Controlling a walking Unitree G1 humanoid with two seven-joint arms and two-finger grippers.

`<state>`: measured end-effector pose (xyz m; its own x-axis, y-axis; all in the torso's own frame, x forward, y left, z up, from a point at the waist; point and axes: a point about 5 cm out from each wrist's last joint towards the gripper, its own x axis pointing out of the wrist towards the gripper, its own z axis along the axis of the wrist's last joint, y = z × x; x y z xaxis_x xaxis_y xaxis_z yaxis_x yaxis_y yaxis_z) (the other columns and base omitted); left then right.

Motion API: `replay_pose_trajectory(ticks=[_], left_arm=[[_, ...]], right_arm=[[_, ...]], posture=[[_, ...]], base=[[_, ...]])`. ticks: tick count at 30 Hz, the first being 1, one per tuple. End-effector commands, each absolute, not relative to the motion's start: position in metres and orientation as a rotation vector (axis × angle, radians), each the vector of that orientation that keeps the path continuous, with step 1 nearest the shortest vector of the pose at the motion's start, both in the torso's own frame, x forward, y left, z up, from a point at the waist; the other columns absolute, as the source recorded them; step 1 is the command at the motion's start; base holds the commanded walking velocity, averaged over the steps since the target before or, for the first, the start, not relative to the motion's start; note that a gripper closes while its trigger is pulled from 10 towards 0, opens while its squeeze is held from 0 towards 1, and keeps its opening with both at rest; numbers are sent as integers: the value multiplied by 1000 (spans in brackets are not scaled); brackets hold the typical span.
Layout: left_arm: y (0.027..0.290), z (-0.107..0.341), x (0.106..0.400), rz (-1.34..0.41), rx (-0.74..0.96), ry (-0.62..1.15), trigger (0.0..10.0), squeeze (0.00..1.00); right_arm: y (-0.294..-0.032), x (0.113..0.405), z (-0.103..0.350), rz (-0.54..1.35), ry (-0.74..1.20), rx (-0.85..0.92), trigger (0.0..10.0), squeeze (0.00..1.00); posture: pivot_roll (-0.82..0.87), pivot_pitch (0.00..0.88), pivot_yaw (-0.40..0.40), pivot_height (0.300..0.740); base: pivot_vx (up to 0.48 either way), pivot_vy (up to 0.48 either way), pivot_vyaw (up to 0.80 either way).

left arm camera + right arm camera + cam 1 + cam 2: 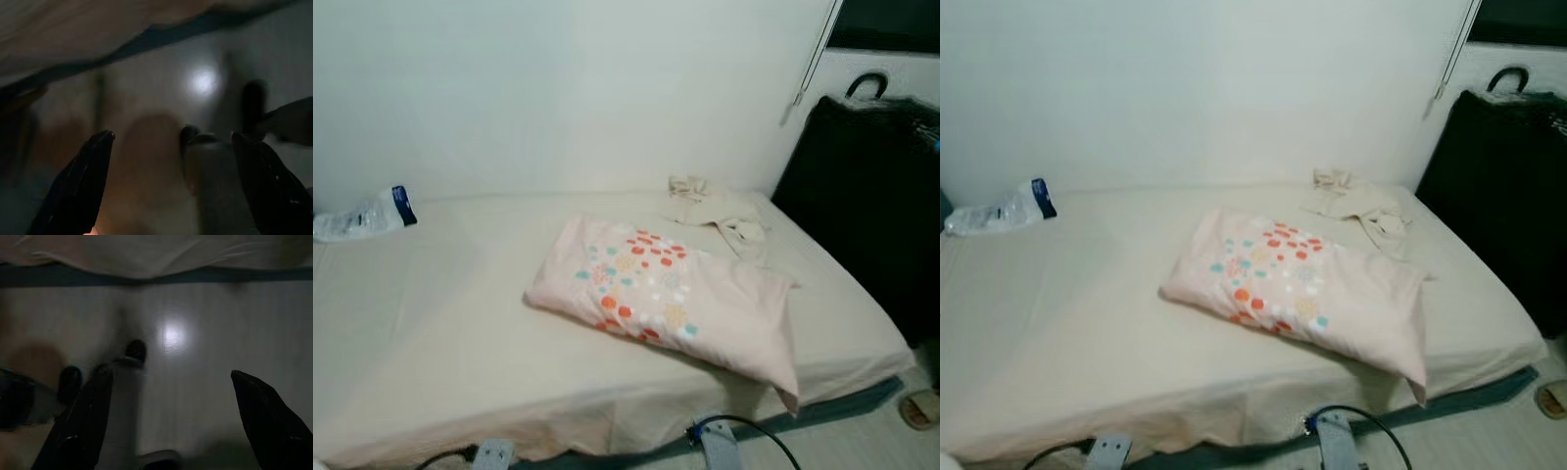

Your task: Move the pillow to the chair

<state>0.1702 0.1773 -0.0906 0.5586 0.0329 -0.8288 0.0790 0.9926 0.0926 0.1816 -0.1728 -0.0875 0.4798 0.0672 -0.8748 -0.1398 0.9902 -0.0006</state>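
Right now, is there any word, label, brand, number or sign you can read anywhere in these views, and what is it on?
No text can be read.
Plastic package at the bed's far left: its blue label is too blurred to read.
Pillow: coloured dots, no lettering.
Black bag by the bed: no marking visible.

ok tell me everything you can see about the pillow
The pillow is pale pink, soft-looking fabric with a patch of red, orange, teal and white dots. It lies flat and skewed on the cream bed sheet, one corner hanging over the near edge. Its loose case end is creased. Nothing grips it; the crumpled cloth lies just behind.
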Motion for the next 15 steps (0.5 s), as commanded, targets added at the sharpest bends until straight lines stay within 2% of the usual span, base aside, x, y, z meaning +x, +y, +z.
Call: replay_pose_trajectory(ticks=[1,7,15], left_arm=[[181,-94,163,-13,117,1002,10000,0],[184,-94,161,24,81,1009,10000,0],[182,-94,162,-14,83,1002,10000,0]], right_arm=[[-169,189,-84,133,1036,-74,10000,0],[-168,191,-83,137,1033,-76,10000,0],[-167,192,-83,142,1030,-74,10000,0]], posture=[[125,0,-86,740],[129,0,-86,740],[126,0,-82,740]], base=[[307,0,0],[40,0,0],[0,0,0]])
